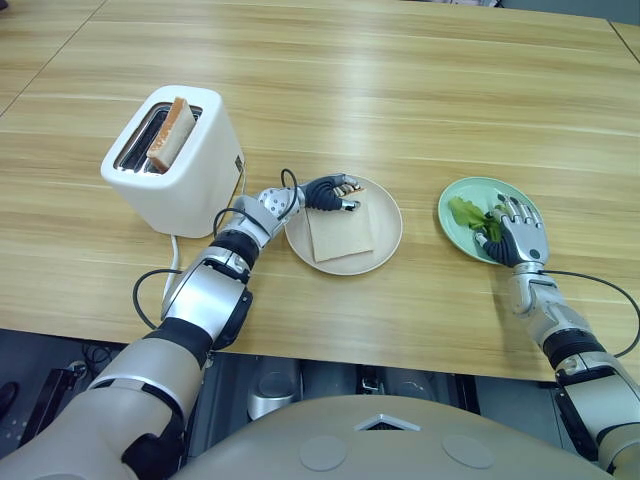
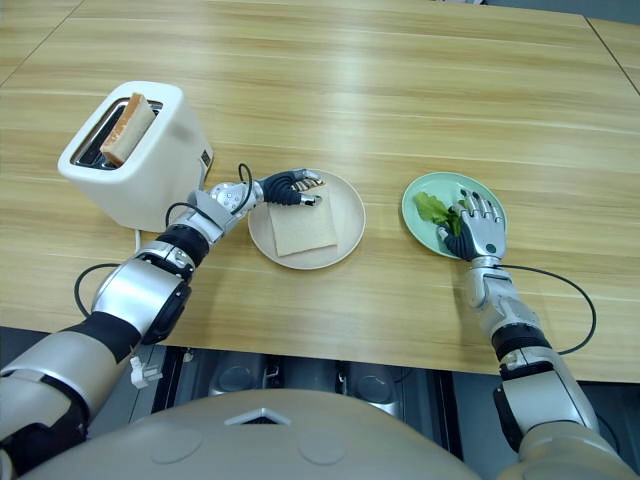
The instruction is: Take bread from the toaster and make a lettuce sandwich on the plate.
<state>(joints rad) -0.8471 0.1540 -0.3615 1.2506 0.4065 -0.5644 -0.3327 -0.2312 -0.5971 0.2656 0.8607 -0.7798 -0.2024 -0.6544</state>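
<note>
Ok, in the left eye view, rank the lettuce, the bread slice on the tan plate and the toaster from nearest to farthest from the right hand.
From the right hand:
1. lettuce, right beside the hand on the green plate.
2. bread slice, lying on the tan plate in the middle.
3. toaster, far over on the left.

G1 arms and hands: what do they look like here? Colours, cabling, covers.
Both arms are polished silver metal segments split by black joint bands: left arm, right arm. Higher up, the left arm wears a smooth beige shell. The left hand looks mostly black with silvery bits. The right hand has a silver-grey back over dark parts. A thin black cable loops loose beside each forearm.
</note>
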